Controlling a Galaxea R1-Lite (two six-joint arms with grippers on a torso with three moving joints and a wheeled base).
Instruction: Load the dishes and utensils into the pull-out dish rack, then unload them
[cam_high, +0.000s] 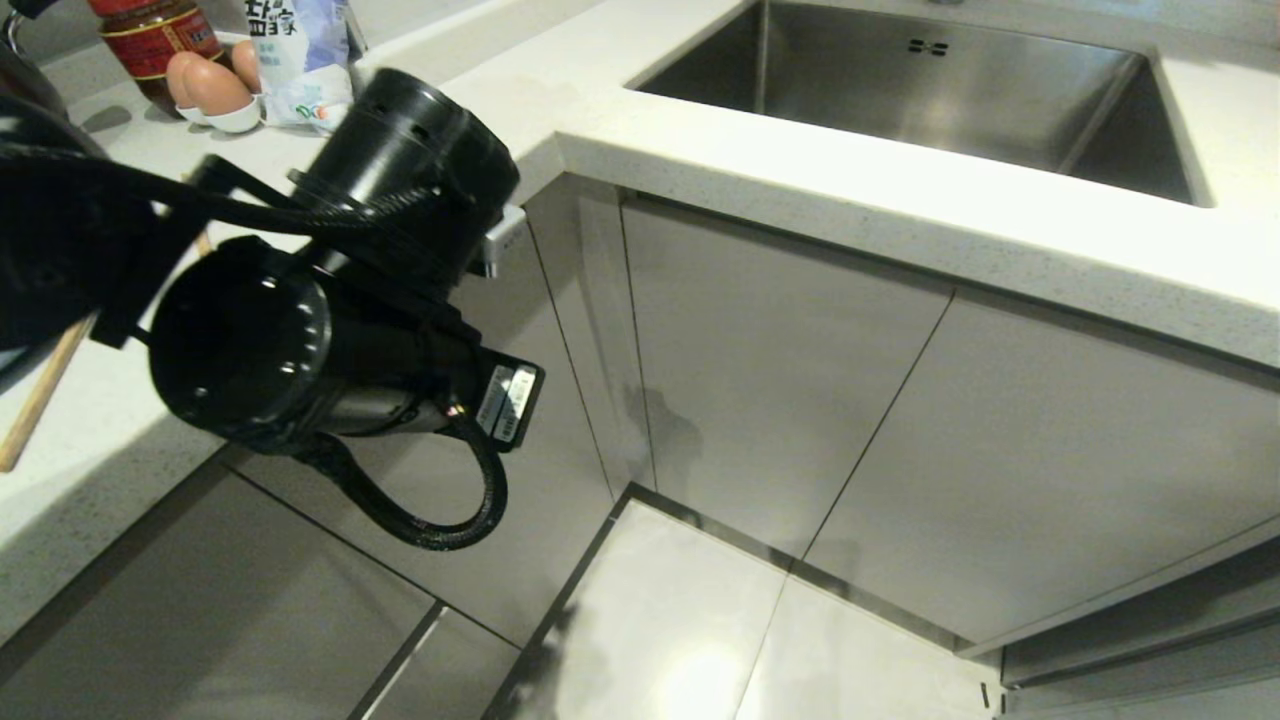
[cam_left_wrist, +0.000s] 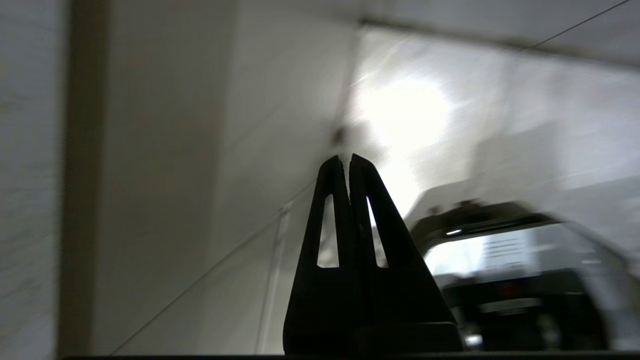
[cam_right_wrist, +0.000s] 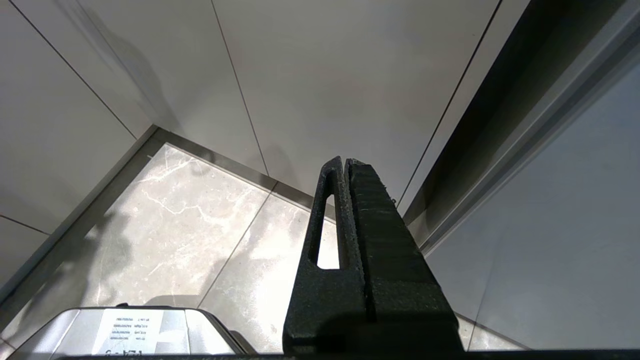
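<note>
My left arm (cam_high: 300, 300) reaches in from the left, in front of the counter's corner, and its own bulk hides the gripper in the head view. In the left wrist view the left gripper (cam_left_wrist: 348, 159) is shut with nothing in it and points at pale cabinet fronts. My right gripper (cam_right_wrist: 345, 161) is shut and empty, hanging low over the floor beside the cabinets. A thin light-wood stick (cam_high: 40, 390) lies on the counter at the far left, half behind the arm; I cannot tell whether it is the chopsticks. The dishes and the pull-out dish rack are out of view.
Closed pale grey cabinet fronts (cam_high: 760, 380) run under the white countertop (cam_high: 800, 190), which holds a steel sink (cam_high: 900, 90). At the back left stand a red jar (cam_high: 150, 35), eggs (cam_high: 205, 85) and a white bag (cam_high: 300, 50). Glossy floor tiles (cam_high: 680, 620) lie below.
</note>
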